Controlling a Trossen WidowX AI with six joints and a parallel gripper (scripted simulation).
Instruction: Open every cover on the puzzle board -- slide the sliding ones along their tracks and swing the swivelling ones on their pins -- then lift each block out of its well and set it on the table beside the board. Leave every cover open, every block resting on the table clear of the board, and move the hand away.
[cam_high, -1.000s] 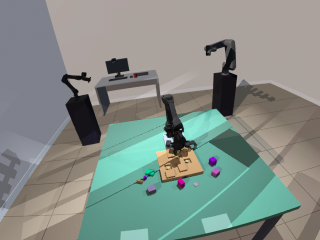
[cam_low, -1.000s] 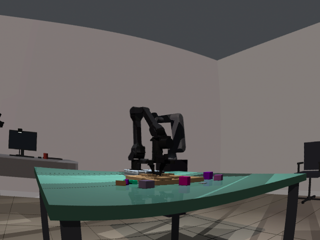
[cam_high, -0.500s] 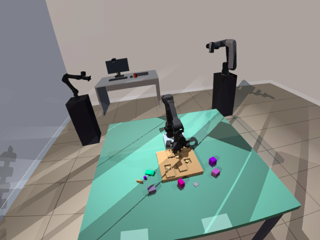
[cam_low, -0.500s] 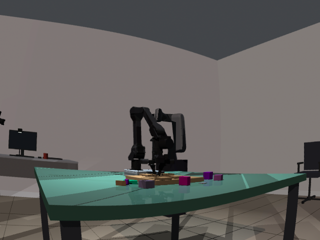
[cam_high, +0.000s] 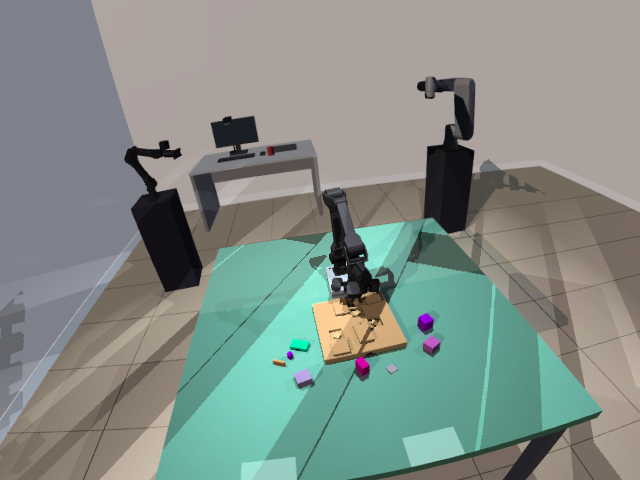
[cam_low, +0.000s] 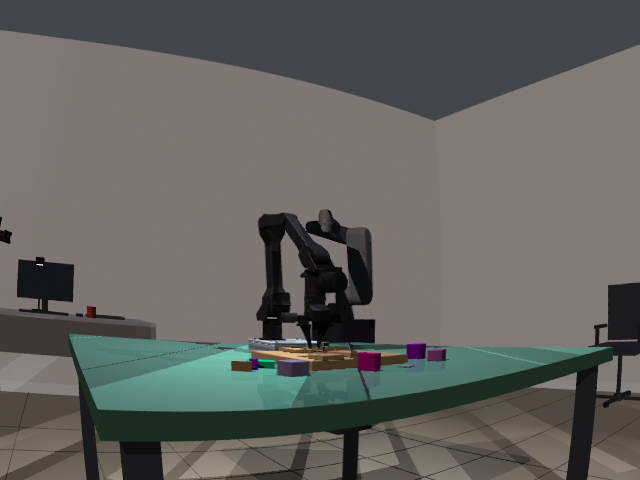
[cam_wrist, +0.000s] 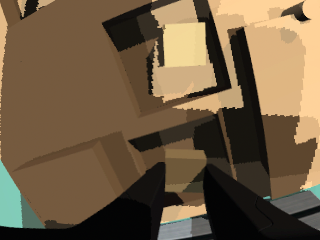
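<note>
The wooden puzzle board (cam_high: 320, 322) (cam_low: 395, 359) (cam_wrist: 55, 85) lies on the green table. My gripper (cam_high: 354, 310) (cam_low: 314, 346) (cam_wrist: 184, 170) is at the board's arm side, pointing down, shut on a small tan block (cam_wrist: 185, 165) in an uncovered well. In the wrist view a second pale yellow block (cam_wrist: 184, 45) sits in the neighbouring open well. A raised square cover (cam_wrist: 62, 172) lies left of the gripped block's well. Nearer the top and exterior views, a block (cam_high: 337, 335) shows in a well beside a cover (cam_high: 340, 345), and another block (cam_high: 373, 323) shows farther right. The arm partly hides the far wells.
Around the board lie a green slab (cam_high: 299, 345), an orange piece (cam_high: 279, 363), a small purple cube (cam_high: 290, 354), a lilac block (cam_high: 303, 378), a magenta block (cam_high: 362, 366), a grey tile (cam_high: 391, 368), a purple cube (cam_high: 425, 322) and a pink block (cam_high: 431, 345).
</note>
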